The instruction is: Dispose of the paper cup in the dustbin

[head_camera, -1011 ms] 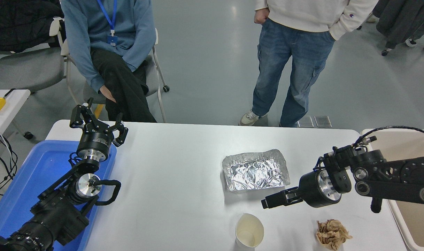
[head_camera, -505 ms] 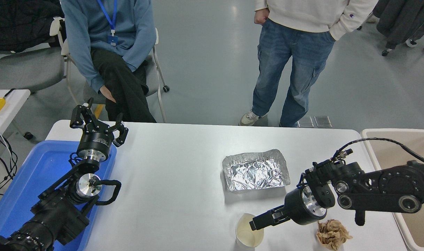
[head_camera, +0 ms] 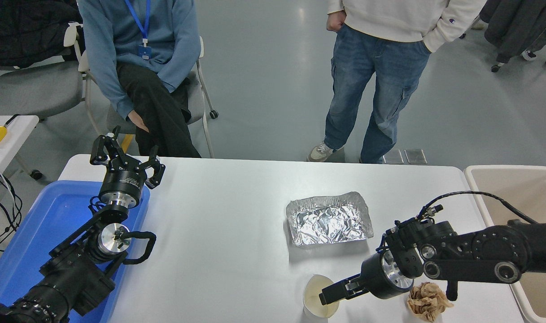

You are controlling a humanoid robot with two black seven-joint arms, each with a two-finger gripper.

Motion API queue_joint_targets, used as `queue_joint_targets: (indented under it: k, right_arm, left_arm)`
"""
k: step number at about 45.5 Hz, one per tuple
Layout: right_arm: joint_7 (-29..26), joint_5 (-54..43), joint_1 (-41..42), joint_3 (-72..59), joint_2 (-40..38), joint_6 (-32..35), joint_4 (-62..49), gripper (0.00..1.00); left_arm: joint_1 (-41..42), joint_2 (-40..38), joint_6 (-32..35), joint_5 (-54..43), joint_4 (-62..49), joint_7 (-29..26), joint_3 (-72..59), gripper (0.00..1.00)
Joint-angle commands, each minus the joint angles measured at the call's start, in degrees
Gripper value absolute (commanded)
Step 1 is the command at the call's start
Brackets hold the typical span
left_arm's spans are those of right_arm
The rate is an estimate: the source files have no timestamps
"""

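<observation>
The paper cup [head_camera: 314, 297] stands upright at the table's front edge, white with a cream inside. My right gripper [head_camera: 328, 296] comes in from the right and its tip sits at the cup's right rim, reaching into the opening. I cannot see whether it grips the rim. The beige dustbin [head_camera: 515, 180] stands off the table's right end, behind my right arm. My left gripper [head_camera: 127, 158] is parked open at the lower left, over the blue tray.
A silver foil tray [head_camera: 329, 220] lies just beyond the cup. A crumpled brown paper ball [head_camera: 428, 301] lies under my right wrist. A blue plastic tray [head_camera: 53, 220] is at the left. Two people are at the far side.
My right arm has swung left and down from beside the foil tray, bringing the gripper tip to the cup's right rim. The cup and the left arm have not moved.
</observation>
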Motion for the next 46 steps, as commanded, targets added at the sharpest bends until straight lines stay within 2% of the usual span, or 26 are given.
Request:
queue_joint_targets:
  k: [1,9,11,13,15,18,23,26,33,46]
  right_arm:
    - [0.0,-0.1,-1.2,0.5,0.5,-0.7,-0.7,1.0]
    - [0.1,-0.1,-1.5,1.1,0.8,-0.8,-1.1,1.0]
    - [0.5,-0.1,-1.5,1.2,0.8,-0.8,-1.4,0.94]
    - [0.5,-0.1,-1.5,1.2,0.8,-0.8,-1.4,0.81]
    - [0.6,-0.1,-1.4,1.2,0.7,-0.7,-1.3,0.59]
    - [0.6,-0.4,-1.2,1.2,0.6,-0.5,-1.2,0.35]
    - [1.1,-2.7,-0.8,1.1,0.4,-0.5,-1.1,0.11]
    - [2.8,-3.3,-0.6,0.6,0.2,-0.4,-0.9,0.0]
    - [6.0,-5.2,-0.4,0.4,0.2,-0.3,-0.9,0.0]
    - [7.3,-5.9,0.3,0.3,0.1,-0.4,-0.9,0.0]
  left_arm:
    - [0.0,0.0,0.0,0.0,0.0,0.0,0.0,1.0]
    - [0.0,0.0,0.0,0.0,0.0,0.0,0.0,1.0]
    - [0.0,0.0,0.0,0.0,0.0,0.0,0.0,1.0]
    - [-0.1,0.0,0.0,0.0,0.0,0.0,0.1,1.0]
    - [-0.1,0.0,0.0,0.0,0.0,0.0,0.0,1.0]
    - [-0.1,0.0,0.0,0.0,0.0,0.0,0.0,1.0]
    - [-0.1,0.0,0.0,0.0,0.0,0.0,0.0,1.0]
    - [0.0,0.0,0.0,0.0,0.0,0.0,0.0,1.0]
    - [0.0,0.0,0.0,0.0,0.0,0.0,0.0,1.0]
    - [0.0,0.0,0.0,0.0,0.0,0.0,0.0,1.0]
